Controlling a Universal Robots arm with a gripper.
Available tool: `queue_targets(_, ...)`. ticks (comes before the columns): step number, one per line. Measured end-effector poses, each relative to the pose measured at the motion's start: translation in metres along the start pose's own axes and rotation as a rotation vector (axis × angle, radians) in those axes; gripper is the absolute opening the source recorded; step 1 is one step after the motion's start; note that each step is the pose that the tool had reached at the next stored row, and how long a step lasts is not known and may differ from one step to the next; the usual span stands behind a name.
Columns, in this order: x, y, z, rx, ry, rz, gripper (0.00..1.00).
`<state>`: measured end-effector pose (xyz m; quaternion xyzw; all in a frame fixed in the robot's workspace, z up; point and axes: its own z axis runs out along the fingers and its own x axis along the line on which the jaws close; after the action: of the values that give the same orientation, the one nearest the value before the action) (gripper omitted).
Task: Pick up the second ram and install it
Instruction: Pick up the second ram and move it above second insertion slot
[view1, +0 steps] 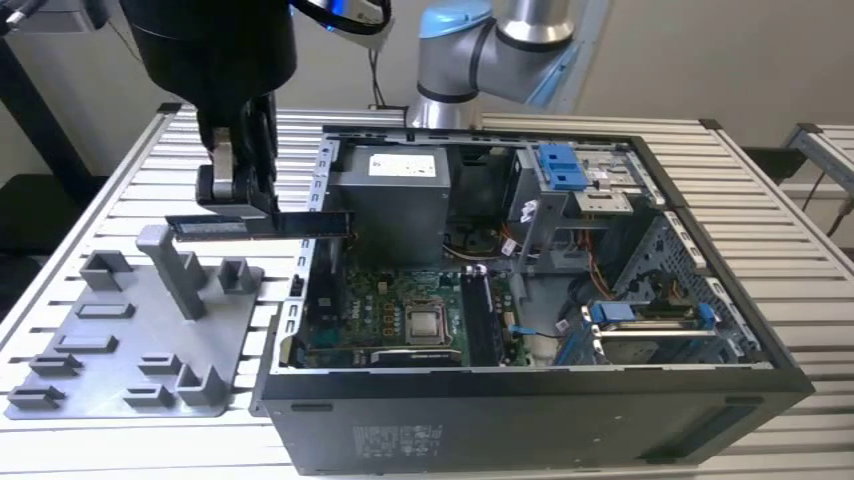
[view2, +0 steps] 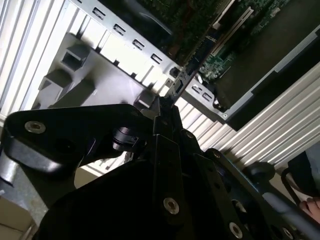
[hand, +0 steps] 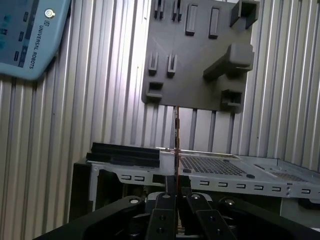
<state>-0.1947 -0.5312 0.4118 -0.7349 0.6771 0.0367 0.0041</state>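
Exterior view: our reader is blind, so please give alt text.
The gripper holds a memory stick level in the air, between a grey parts tray and an open computer case on a slatted table.

You're in a robotics lab cell: slatted alu bench (view1: 127, 175), robot arm (view1: 461, 70) mounted at the back, open PC tower (view1: 534, 425) w/ bare mobo (view1: 387, 300), grey parts jig (view1: 120, 350), teach pendant (hand: 25, 35) lying nearby.
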Motion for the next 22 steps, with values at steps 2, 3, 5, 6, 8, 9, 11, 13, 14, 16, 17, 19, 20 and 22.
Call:
queue_targets(2,0.0008,-0.0031,0.0002,-0.0002,0.0002,-0.004,0.14)
queue_targets(3,0.0011,-0.0044,0.0003,-0.0003,0.0003,-0.005,0.14)
queue_targets(5,0.0016,-0.0067,0.0006,-0.0006,0.0005,-0.009,0.14)
queue_targets(6,0.0018,-0.0079,0.0008,-0.0006,0.0005,-0.010,0.14)
queue_targets(8,0.0026,-0.0121,0.0009,-0.0008,0.0007,-0.013,0.14)
queue_targets(9,0.0030,-0.0152,0.0009,-0.0009,0.0007,-0.014,0.14)
queue_targets(11,0.0038,-0.0211,0.0008,-0.0010,0.0007,-0.016,0.14)
queue_targets(13,0.0046,-0.0265,0.0006,-0.0011,0.0008,-0.019,0.14)
queue_targets(14,0.0049,-0.0292,0.0006,-0.0012,0.0009,-0.020,0.14)
queue_targets(16,0.0057,-0.0348,0.0004,-0.0014,0.0010,-0.022,0.14)
queue_targets(17,0.0060,-0.0377,0.0004,-0.0014,0.0011,-0.023,0.14)
queue_targets(19,0.0067,-0.0441,0.0002,-0.0016,0.0012,-0.026,0.14)
queue_targets(20,0.0070,-0.0474,0.0001,-0.0017,0.0014,-0.028,0.14)
queue_targets(22,0.0076,-0.0538,0.0000,-0.0019,0.0014,-0.031,0.14)
